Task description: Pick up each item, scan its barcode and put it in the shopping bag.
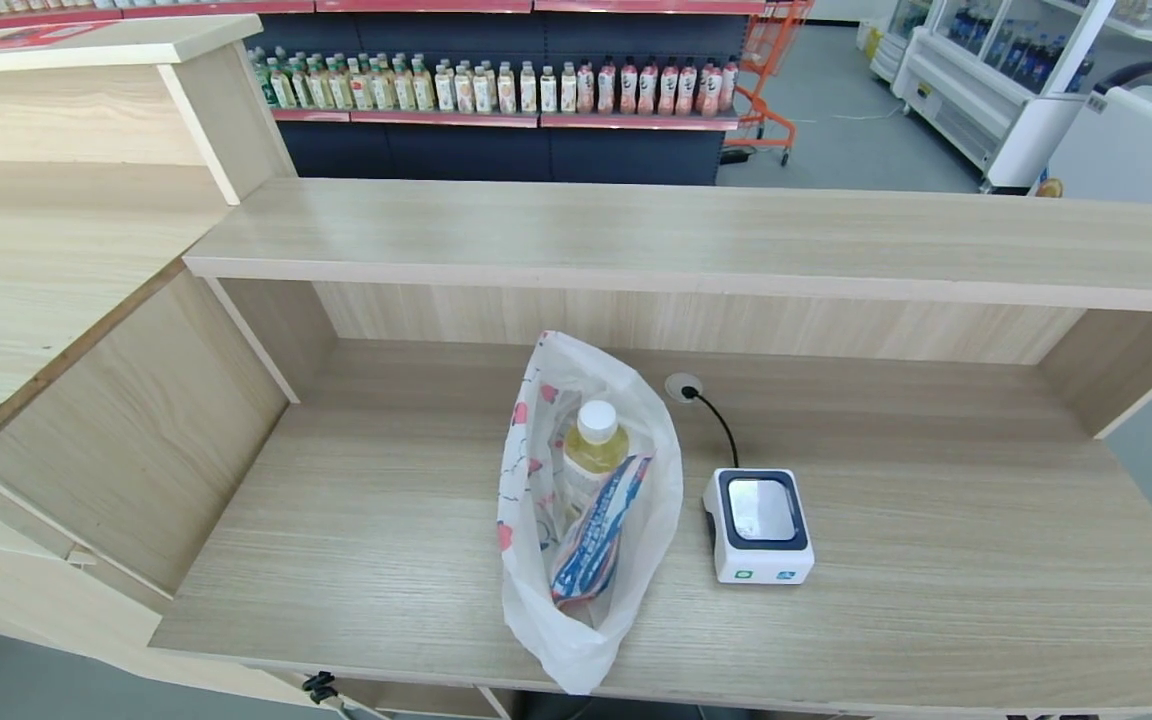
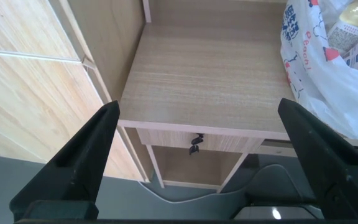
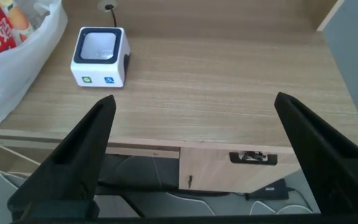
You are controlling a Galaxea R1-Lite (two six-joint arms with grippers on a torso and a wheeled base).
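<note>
Left gripper [image 2: 199, 107], spread wide, hangs off the counter's [image 1: 936, 560] near edge. At centre, the shopping bag [image 1: 528, 590] holds bottle [image 1: 596, 442] and packet [image 1: 598, 540], with the scanner [image 1: 758, 525] just beside. Right gripper [image 3: 194, 99] is likewise spread. Task apparently complete: keep both arms clear of the bag's slack rim.
</note>
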